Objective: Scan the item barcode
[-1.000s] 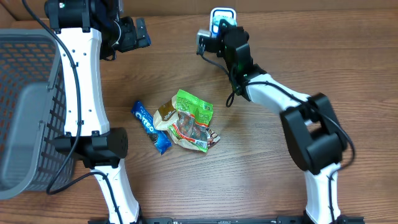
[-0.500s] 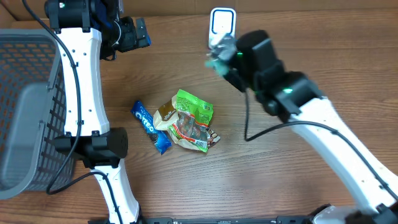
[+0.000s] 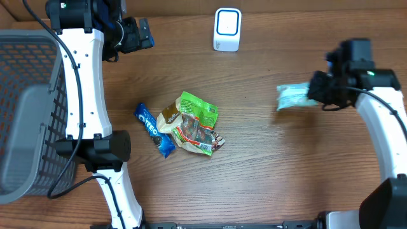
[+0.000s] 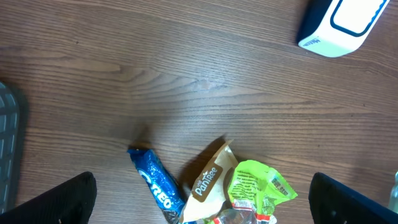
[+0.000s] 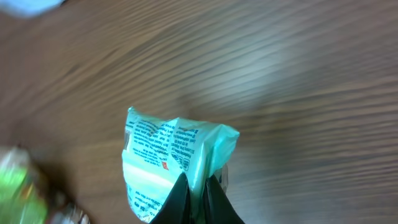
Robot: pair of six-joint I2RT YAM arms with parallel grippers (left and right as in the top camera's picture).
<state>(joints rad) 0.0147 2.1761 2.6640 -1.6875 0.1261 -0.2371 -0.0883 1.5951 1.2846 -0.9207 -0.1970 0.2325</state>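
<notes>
Since a second ago, my right end effector point(image 3: 313, 94) is swinging away from the scanner point(image 3: 227, 28) and out over the right side of the counter point(image 3: 267, 172).

- Right end effector is clenching one edge of the pale green packet point(image 3: 293, 97). The packet is sticking out ahead of the fingers, printed side showing in the wrist view point(image 5: 168, 162), which is blurring the print.
- Left end effector point(image 3: 141, 35) is hanging spread wide at the far left, grasping nothing.
- Scanner is standing at the far edge, well apart from the packet, with bare wood lying between them.
- Blue Oreo pack point(image 3: 154, 130) is lying mid-counter, touching a heap of snack bags point(image 3: 191, 137) with a green bag point(image 3: 198, 109) on top, well apart from my packet.
- Grey mesh basket point(image 3: 25, 114) is sitting at the left edge, beside the left arm.
- Counter is showing brown wood grain throughout.
</notes>
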